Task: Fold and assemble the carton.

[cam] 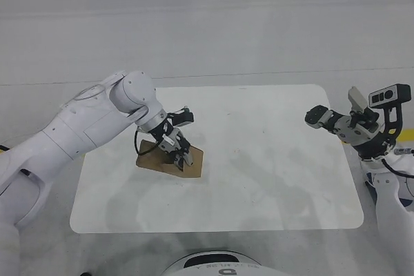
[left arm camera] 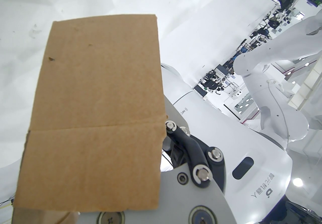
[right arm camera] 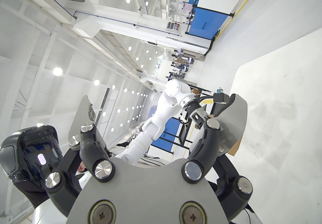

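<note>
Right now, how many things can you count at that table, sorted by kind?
Brown cardboard carton: 1
Robot grippers: 2 (left gripper at the carton, right gripper near the table's edge)
White table: 1
Total: 4

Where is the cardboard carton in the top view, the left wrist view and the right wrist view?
Top view: the carton lies left of centre on the white table, under the left gripper.
Left wrist view: the carton is a broad brown sheet close in front of the camera.
Right wrist view: a small brown corner of the carton shows far off, by the left gripper.
Shared landmark: the white table beneath it.
</note>
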Tool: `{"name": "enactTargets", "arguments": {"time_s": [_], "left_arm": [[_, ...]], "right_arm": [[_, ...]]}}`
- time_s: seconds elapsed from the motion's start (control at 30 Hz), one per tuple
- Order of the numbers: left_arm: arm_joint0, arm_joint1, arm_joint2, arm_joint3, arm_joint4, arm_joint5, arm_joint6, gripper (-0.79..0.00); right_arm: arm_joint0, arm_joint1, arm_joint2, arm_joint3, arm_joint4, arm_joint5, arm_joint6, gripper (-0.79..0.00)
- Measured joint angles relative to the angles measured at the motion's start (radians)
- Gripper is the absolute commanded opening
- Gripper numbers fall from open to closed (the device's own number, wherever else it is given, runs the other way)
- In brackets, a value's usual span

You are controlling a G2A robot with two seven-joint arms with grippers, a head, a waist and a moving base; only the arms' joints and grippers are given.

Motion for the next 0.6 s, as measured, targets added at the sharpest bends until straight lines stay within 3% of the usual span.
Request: {"name": "enactTargets", "arguments": {"time_s": [0.1,0.37,0.47,0.6], "left_arm": [[-0.027,0.0,0.0,-0.008,0.051,0.004,0.006,0.0],[-0.023,0.0,0.001,-0.007,0.05,0.004,0.006,0.0],[-0.002,-0.003,0.003,-0.049,0.119,0.039,0.061,0.0],[-0.034,-0.003,-0.042,-0.08,0.17,0.009,0.114,0.0]], "right_arm": [[-0.005,0.0,-0.057,-0.021,0.001,0.011,0.059,0.0],[-0.004,0.0,-0.054,-0.019,0.0,0.009,0.056,0.0],[-0.002,-0.001,-0.06,-0.02,-0.003,0.01,0.044,0.0],[0.018,-0.001,-0.084,-0.01,-0.035,0.009,0.026,0.0]]}}
